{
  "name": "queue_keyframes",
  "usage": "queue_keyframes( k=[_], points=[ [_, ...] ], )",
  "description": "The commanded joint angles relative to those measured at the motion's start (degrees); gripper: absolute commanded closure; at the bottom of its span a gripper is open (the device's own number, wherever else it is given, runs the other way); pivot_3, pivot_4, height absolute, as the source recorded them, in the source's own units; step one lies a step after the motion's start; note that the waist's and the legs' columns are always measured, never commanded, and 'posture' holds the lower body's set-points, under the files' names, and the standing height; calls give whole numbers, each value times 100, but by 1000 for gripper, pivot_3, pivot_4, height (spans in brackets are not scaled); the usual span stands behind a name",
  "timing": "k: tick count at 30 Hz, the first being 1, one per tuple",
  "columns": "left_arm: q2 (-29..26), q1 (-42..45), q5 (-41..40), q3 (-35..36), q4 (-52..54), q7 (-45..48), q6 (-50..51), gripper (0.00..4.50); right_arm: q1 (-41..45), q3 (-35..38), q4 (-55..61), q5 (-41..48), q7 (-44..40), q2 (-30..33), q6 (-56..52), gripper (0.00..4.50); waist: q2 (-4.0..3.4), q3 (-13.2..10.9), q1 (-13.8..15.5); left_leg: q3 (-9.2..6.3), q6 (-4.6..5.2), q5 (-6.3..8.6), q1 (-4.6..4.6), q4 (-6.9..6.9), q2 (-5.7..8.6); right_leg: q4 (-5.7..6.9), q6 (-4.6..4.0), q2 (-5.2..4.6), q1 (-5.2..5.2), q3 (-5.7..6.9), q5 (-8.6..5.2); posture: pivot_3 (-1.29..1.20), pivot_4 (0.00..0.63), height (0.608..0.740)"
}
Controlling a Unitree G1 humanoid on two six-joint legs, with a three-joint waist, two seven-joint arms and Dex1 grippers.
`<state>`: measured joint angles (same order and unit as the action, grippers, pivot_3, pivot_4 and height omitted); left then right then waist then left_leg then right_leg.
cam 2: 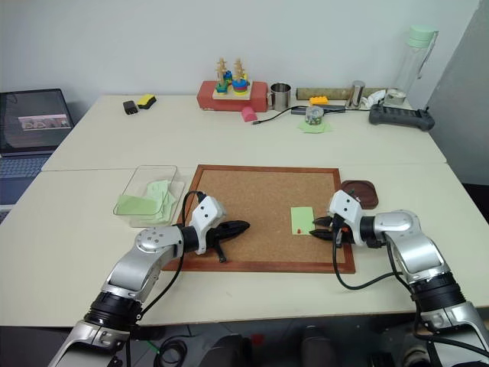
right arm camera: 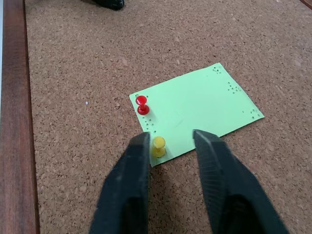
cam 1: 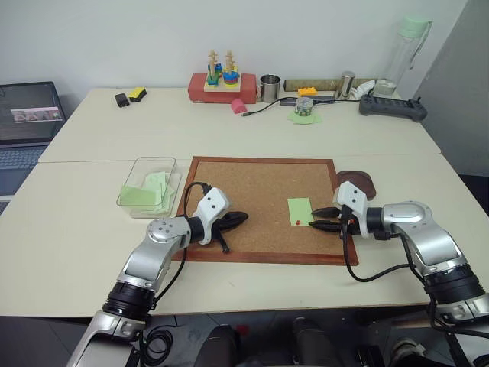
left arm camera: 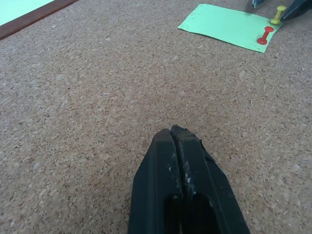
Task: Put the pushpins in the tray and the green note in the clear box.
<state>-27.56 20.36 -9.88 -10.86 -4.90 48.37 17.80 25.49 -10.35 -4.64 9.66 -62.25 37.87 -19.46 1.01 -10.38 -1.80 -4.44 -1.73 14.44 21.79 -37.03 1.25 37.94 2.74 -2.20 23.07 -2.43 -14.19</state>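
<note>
The right gripper (right arm camera: 170, 141) stood open around the yellow pushpin (right arm camera: 158, 145), beside the red pushpin (right arm camera: 142, 104), both pinning the green note (right arm camera: 197, 109) to the corkboard (cam 1: 252, 191). The left gripper (left arm camera: 175, 134) was shut, empty. The clear box (cam 1: 137, 164) held green slips; the tray (cam 1: 365, 183) looked empty.

A big pale table (cam 1: 92, 229) is holding everything. A wood-framed corkboard (cam 1: 252, 199) is lying flat near the front edge, in the middle. A clear box (cam 1: 147, 186) is sitting just beside the board, toward the left edge. A small brown tray (cam 1: 359, 182) is sitting by the board's far right corner. Along the back edge a red toy block (cam 1: 221, 86), a metal cup (cam 1: 270, 87), a small jar on green paper (cam 1: 306, 108) and a black controller (cam 1: 392, 107) are resting.
</note>
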Motion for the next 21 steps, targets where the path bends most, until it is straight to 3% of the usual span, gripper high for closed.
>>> queue_keyframes(
  k=[1, 4, 21],
  points=[
    [-88, -247, 215, -270, -158, 107, 196, 4500, 36, 19, 155, 8, -90, 64, 69, 4012, 0, 0, 0, 0, 0, 0, 0, 0, 0, 0, 0, 0, 0, 0, 0, 0, 150, 740],
    [-91, -244, 218, -267, -173, 105, 189, 4500, 13, 4, 265, 42, -148, 78, 26, 4482, 0, 0, -1, 0, 0, 0, 0, 0, 0, 0, 0, 0, 1, 0, 0, 0, 150, 740],
    [-90, -255, 232, -273, -207, 81, 176, 4500, 229, 477, 689, 387, -165, 277, -164, 4482, 0, 0, -2, 0, 0, 0, 1, 1, 0, 0, 0, 0, 3, 0, 0, 0, 150, 740]
  ],
)
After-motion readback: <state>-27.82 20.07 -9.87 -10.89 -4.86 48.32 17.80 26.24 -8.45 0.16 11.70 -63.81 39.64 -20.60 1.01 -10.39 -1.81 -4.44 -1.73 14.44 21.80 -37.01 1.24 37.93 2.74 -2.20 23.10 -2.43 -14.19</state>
